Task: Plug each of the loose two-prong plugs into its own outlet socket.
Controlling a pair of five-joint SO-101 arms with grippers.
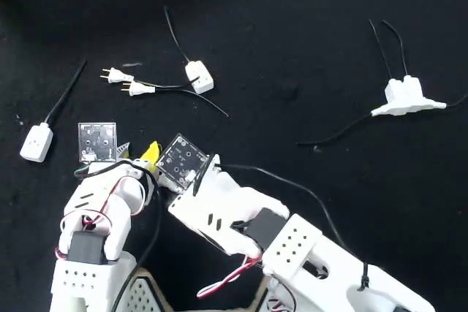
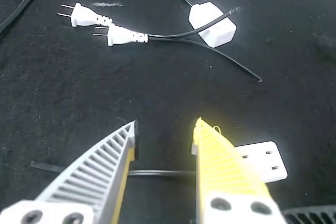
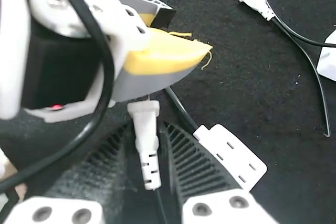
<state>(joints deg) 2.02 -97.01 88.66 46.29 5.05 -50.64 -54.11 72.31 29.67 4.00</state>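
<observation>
Black ribbed fingers (image 3: 191,166) of the right gripper (image 3: 146,129) are closed in tight on a white plug (image 3: 145,148). They pinch its body from both sides, and its ribbed cord end points back toward the wrist. The prong end is tucked under the other arm, so I cannot tell how it sits.

Just beside those fingers lies a white outlet strip (image 3: 233,156), flat on the black bench (image 1: 292,49) with its slots facing up. A black cord (image 3: 178,106) runs into its end.

The left gripper (image 2: 165,129) hangs right over the held plug. Its grey finger (image 2: 100,166) and yellow finger (image 2: 220,166) are spread partway apart with nothing between them. The outlet strip is just beside the yellow one.

Farther out on the bench, two loose plugs (image 1: 128,82) lie side by side. Their cords run toward a white socket block (image 1: 199,77), which lies near them. Another white socket (image 1: 36,142) lies off to the left on its own cord. A white fitting with cords (image 1: 406,96) lies well apart, far to the right.
</observation>
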